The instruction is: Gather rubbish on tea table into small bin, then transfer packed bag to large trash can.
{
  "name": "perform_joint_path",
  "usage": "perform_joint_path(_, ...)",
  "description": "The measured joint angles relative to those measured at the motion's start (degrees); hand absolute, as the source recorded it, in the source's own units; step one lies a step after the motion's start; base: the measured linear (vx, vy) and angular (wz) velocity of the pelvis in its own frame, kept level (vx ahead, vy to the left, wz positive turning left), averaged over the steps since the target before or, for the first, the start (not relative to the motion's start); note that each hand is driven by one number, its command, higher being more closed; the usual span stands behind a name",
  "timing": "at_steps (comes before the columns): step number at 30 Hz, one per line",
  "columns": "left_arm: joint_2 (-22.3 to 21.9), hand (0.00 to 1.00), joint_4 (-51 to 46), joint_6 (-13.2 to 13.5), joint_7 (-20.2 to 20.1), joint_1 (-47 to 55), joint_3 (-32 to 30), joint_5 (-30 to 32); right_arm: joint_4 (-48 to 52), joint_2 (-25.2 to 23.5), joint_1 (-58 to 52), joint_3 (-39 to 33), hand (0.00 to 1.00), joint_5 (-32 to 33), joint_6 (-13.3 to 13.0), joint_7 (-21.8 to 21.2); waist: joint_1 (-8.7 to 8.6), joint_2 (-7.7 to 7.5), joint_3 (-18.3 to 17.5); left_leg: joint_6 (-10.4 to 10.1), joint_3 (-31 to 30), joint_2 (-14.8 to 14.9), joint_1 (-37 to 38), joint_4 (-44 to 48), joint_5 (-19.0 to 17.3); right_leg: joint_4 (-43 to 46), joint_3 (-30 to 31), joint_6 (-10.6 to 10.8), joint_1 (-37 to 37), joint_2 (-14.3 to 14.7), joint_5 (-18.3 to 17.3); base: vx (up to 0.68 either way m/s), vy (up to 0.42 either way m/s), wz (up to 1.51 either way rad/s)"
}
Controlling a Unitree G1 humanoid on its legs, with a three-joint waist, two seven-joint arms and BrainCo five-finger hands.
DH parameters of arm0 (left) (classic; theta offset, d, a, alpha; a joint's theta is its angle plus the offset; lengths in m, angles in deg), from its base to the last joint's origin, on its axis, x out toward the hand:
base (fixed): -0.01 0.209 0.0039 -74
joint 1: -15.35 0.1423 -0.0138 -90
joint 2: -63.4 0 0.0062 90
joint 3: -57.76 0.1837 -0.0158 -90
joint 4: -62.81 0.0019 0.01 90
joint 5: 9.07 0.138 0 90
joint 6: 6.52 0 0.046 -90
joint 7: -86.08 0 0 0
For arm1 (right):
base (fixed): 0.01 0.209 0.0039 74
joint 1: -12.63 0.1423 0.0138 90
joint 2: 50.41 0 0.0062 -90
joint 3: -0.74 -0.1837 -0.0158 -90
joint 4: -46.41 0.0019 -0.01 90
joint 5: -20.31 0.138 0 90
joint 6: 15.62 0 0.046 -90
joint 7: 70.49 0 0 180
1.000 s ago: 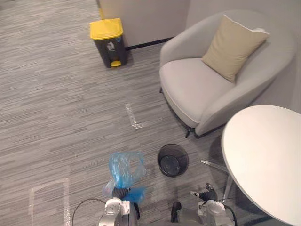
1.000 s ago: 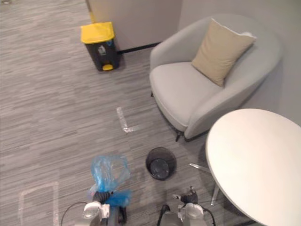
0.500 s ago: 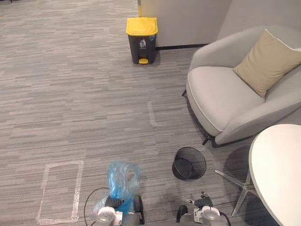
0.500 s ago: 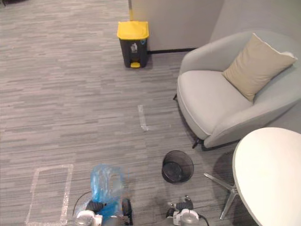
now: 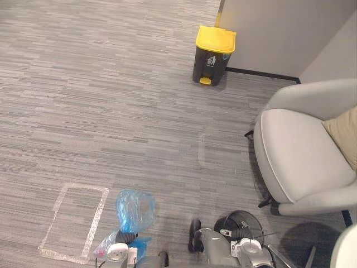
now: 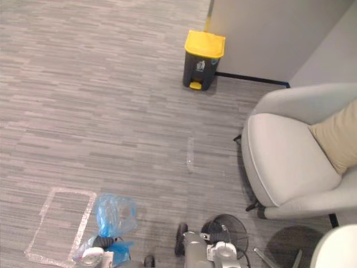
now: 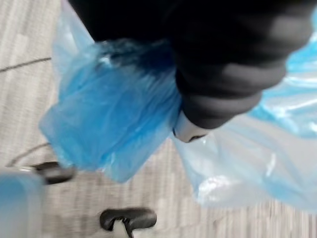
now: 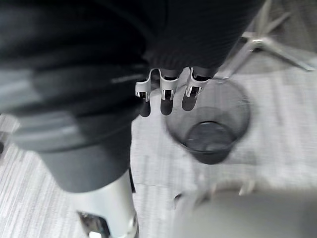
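My left hand (image 5: pixel 126 237) sits low at the view's bottom edge, shut on the neck of a translucent blue rubbish bag (image 5: pixel 134 208) that stands up above it. In the left wrist view the bag (image 7: pixel 111 116) bunches around the dark cover and one fingertip (image 7: pixel 189 133). The large trash can (image 5: pixel 213 54), dark with a yellow lid, stands far off by the wall. The small black mesh bin (image 8: pixel 210 124) rests on the carpet with a dark liner-less bottom, just past my right hand (image 8: pixel 166 90), whose fingers hang relaxed and hold nothing.
A grey armchair (image 5: pixel 298 153) with a beige cushion (image 5: pixel 343 131) takes the right side. The white tea table's rim (image 5: pixel 347 252) shows at the bottom right corner. A taped rectangle (image 5: pixel 54 218) and a short tape mark (image 5: pixel 202 152) lie on the carpet.
The whole view has swung left: chair and table slid to the right edge, the yellow-lidded can moved right. The bag stays in my left hand.
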Motion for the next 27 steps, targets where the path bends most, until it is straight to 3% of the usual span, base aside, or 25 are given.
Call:
perform_joint_path(2, -1.3, 1.0, -0.1, 0.3, -0.1, -0.6, -1.1, 0.0, 1.7, -0.4, 0.3, -0.7, 0.0, 0.0, -0.2, -0.1, 0.15, 1.22, 0.5, -3.0, 1.1, 1.1, -2.7, 7.3, 0.5, -0.7, -1.8, -1.7, 2.5, 0.7, -2.6, 0.66, -0.145, 0.38)
perform_joint_path(4, -3.3, 1.0, -0.4, 0.3, -0.1, -0.3, -2.4, 0.1, 2.5, -0.9, -0.5, 0.2, 0.0, 0.1, 0.0, -0.3, 0.12, 1.33, 0.6, -7.4, 6.6, 2.4, -7.5, 25.1, 4.0, -3.5, -1.6, -1.3, 9.0, 1.5, -4.7, 0.58, -0.103, 0.14)
perform_joint_path(5, -4.2, 1.0, -1.0, 0.3, -0.1, 0.2, -3.1, 0.1, 3.9, -1.3, -0.8, 0.9, 0.0, 0.2, 0.0, -0.3, 0.95, 1.29, 0.8, -6.3, 10.3, 5.1, -10.9, 35.8, 3.4, -5.2, -0.6, -1.5, 13.4, 2.0, -6.2, 0.54, -0.044, -0.17)
perform_joint_path(6, -5.0, 1.0, -2.0, 0.3, -0.2, 0.2, -3.3, 0.1, 5.4, -2.2, -1.5, 0.8, 0.0, 0.3, -0.1, -0.3, 1.49, 1.18, 1.2, -3.9, 15.1, 8.3, -14.7, 43.2, 0.6, -6.3, 0.2, -2.0, 17.4, 2.2, -7.2, 0.63, -0.045, -0.27)
perform_joint_path(7, -5.3, 1.0, -2.6, 0.3, -0.2, 0.1, -3.3, 0.1, 6.1, -2.4, -1.4, 0.8, 0.0, 0.3, -0.2, -0.3, 1.99, 1.03, 1.2, -2.9, 16.6, 9.5, -17.0, 44.3, -0.4, -6.9, 0.6, -2.1, 18.7, 2.2, -7.3, 0.42, -0.003, -0.35)
perform_joint_path(9, -6.2, 1.0, -4.2, 0.4, -0.6, -0.7, -3.4, 0.1, 6.8, -2.9, -0.2, -0.1, 0.0, 0.6, -0.3, -0.2, 3.31, 0.52, 1.6, -2.5, 19.0, 11.1, -23.9, 39.0, -2.4, -8.2, 2.6, -1.3, 21.5, 0.9, -7.9, 0.38, 0.05, -0.45)
perform_joint_path(11, -6.7, 1.0, -4.4, 0.4, -0.7, -1.4, -3.7, 0.5, 6.8, -3.0, 0.1, -0.7, 0.0, 0.6, -0.2, -0.1, 3.47, 0.47, 1.8, -3.0, 18.6, 10.8, -27.1, 30.8, -1.7, -8.7, 3.8, 0.9, 23.8, -0.9, -9.9, 0.39, 0.133, -0.35)
perform_joint_path(13, -7.2, 1.0, -4.3, 0.4, -1.1, -1.5, -3.7, 0.5, 6.6, -2.5, -0.2, -1.5, 0.0, 0.6, -0.2, 0.3, 3.58, 1.04, 1.8, -3.7, 15.3, 9.5, -28.3, 17.1, 4.3, -8.7, 5.4, 4.1, 26.4, -2.5, -13.1, 0.44, 0.275, -0.4)
perform_joint_path(15, -7.7, 1.0, -3.9, 0.5, -1.1, -1.0, -3.7, 0.4, 5.2, -2.0, -0.9, -1.5, 0.0, 0.7, 0.1, 0.3, 4.38, 2.45, 1.2, -4.2, 13.4, 9.1, -26.8, 11.7, 14.9, -8.3, 8.4, 7.0, 27.9, -3.2, -15.9, 0.41, 0.336, -0.54)
perform_joint_path(17, -6.1, 1.0, -3.8, 0.5, -1.0, -2.0, -3.7, 0.4, 3.9, -4.3, -1.8, -1.1, 0.0, 0.7, 0.5, 0.2, 4.59, -0.88, 0.3, -3.1, 15.4, 6.0, -26.8, 12.9, 10.8, -7.1, 10.5, 6.9, 26.8, -6.8, -15.9, 0.42, 0.287, -0.38)
perform_joint_path(19, -5.8, 1.0, -3.6, 0.3, -1.0, -1.6, -3.8, 0.4, 4.0, -5.3, -1.9, -1.1, 0.0, 0.5, 0.7, 0.2, 5.83, -1.33, 0.4, -1.5, 18.6, 5.9, -24.9, 15.7, 7.2, 0.9, 13.5, 7.4, 24.5, -8.5, -15.9, 0.43, 0.261, -0.66)
perform_joint_path(22, -5.2, 1.0, -3.4, -0.1, -0.7, -0.5, -3.0, 0.4, 4.0, -5.6, -2.6, 0.2, 0.0, 0.2, 0.8, 0.1, 5.18, -0.84, 0.7, 0.3, 22.0, 5.4, -16.0, 14.2, 3.2, 27.4, 15.2, 13.0, 14.6, -10.1, -13.7, 0.37, 0.203, -0.54)
perform_joint_path(24, -5.1, 1.0, -2.2, -0.2, 0.1, -0.8, -3.0, 0.4, 4.1, -5.4, -1.8, 0.7, 0.0, 0.2, 0.7, 0.1, 4.71, -0.84, 0.7, 0.5, 22.2, 4.6, -11.8, 11.2, 2.6, 35.6, 13.1, 11.5, 8.9, -9.7, -15.7, 0.47, 0.147, -0.08)
perform_joint_path(27, -4.8, 1.0, -1.0, -0.7, 0.2, -0.9, -3.0, 0.1, 3.9, -4.6, -1.1, 1.1, 0.0, 0.1, 0.2, 0.1, 4.0, 0.02, 1.3, 0.5, 22.5, 4.7, -4.1, 4.8, 2.6, 31.2, 3.8, 7.9, 3.6, -9.2, -18.0, 0.41, 0.021, -0.01)
